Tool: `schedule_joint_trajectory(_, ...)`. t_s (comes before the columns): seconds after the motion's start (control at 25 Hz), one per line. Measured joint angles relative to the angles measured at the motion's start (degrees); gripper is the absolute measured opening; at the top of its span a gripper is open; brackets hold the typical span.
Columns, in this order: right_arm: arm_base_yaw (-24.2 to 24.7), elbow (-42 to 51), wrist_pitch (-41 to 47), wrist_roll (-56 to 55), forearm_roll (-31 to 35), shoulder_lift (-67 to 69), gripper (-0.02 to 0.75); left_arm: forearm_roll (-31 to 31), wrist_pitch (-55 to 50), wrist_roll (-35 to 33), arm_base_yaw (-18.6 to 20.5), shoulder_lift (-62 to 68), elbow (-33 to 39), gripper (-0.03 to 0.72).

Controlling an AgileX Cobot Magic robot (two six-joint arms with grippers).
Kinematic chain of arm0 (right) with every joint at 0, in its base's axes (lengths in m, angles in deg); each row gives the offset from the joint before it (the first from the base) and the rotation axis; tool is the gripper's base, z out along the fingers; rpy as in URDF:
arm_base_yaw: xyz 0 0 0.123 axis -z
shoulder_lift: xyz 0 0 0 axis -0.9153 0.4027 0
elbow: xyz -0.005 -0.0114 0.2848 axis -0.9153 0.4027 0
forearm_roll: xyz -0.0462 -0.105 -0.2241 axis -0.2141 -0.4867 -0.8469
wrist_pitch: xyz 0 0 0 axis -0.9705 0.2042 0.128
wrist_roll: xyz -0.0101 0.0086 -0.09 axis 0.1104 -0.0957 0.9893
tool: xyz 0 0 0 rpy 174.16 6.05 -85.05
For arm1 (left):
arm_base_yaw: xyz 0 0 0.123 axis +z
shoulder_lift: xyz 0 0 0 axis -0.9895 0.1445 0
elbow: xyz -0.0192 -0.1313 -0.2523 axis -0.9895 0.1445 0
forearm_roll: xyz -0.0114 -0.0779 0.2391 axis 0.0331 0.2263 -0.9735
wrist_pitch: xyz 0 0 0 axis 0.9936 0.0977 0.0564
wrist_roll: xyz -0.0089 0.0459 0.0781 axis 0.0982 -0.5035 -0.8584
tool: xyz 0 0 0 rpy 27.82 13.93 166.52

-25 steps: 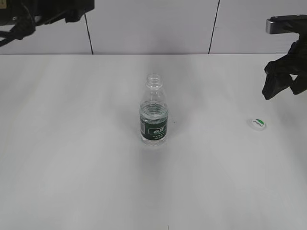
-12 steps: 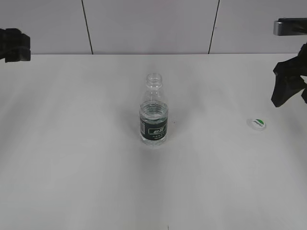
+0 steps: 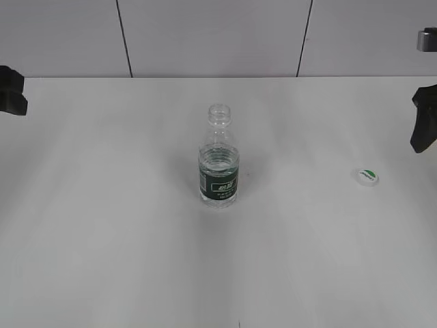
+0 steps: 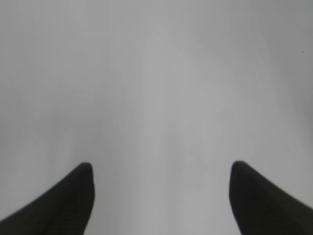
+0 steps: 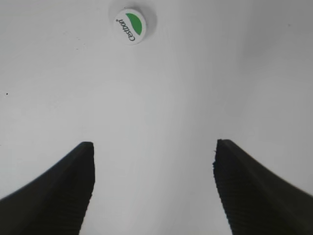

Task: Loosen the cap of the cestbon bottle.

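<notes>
The cestbon bottle [image 3: 219, 160] stands upright in the middle of the white table, clear with a dark green label, its threaded neck open with no cap on it. The cap [image 3: 366, 176], white with a green mark, lies flat on the table to the right, apart from the bottle; it also shows at the top of the right wrist view [image 5: 129, 25]. My right gripper [image 5: 152, 161] is open and empty, at the right edge of the exterior view [image 3: 423, 126], behind the cap. My left gripper [image 4: 161, 176] is open and empty over bare table, at the far left edge [image 3: 10, 96].
The white table [image 3: 123, 225] runs to a grey panelled wall [image 3: 205, 37] at the back. Only the bottle and the cap stand on it.
Both arms have drawn back outward: the left gripper to the far left edge, the right gripper further right and partly out of view. The bottle and cap have not moved.
</notes>
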Motion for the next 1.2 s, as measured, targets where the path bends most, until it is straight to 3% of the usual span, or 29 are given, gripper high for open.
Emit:
schedule_joint_trajectory(0.44,0.1,0.1,0.0,-0.3,-0.4,-2.5,0.575,0.0,-7.7,-1.4,0.0,-5.2,-1.8,0.522)
schedule_joint_trajectory(0.64,0.1,0.1,0.0,-0.3,-0.5,-6.1,0.575,-1.0,-11.5,-2.1,0.0,-12.8,-3.7,0.522)
schedule_joint_trajectory(1.2,0.1,0.1,0.2,-0.4,-0.6,-16.3,0.575,0.0,-19.7,-12.4,0.0,-40.3,-2.4,0.522)
